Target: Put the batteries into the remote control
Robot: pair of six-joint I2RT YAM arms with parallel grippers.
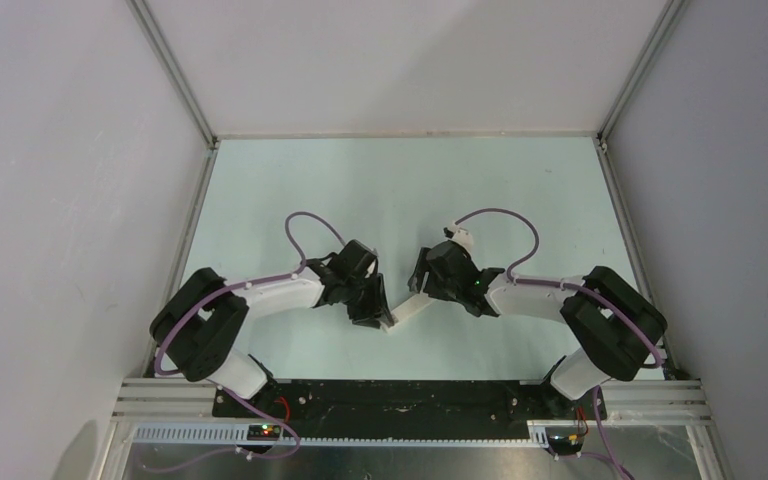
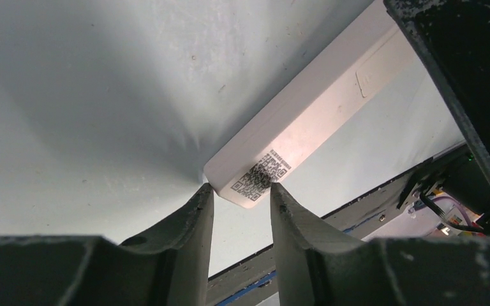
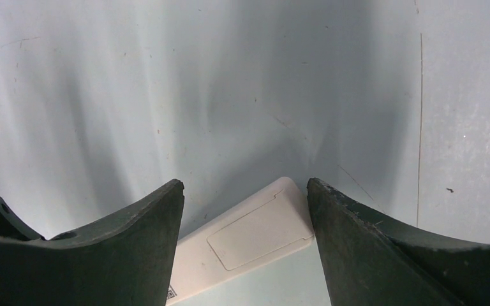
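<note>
Clearly, the left gripper (image 2: pixel 241 191) is nearly closed, its two dark fingers (image 2: pixel 188 229) pinching one short end of the remote control (image 2: pixel 319 108). That pinched end carries a black-and-white code label (image 2: pixel 261 175), so the remote's back is turned toward the left wrist camera. From the grip the white bar runs away slantwise to the upper right, past the seam of a small panel.

The right gripper (image 3: pixel 245 183) stands wide open around the bar's other end. The rounded corner of that end sits just beside the right-hand finger (image 3: pixel 357 242), with a gap to the other finger at the tip; whether either finger actually presses on it cannot be told. A rectangular cover panel (image 3: pixel 261 233) is outlined on the surface between these fingers.

From above, the remote bridges the two grippers near the middle of the pale green table (image 1: pixel 520 190), toward its near edge. Whether the bar rests on the table or is held just above it cannot be told.
</note>
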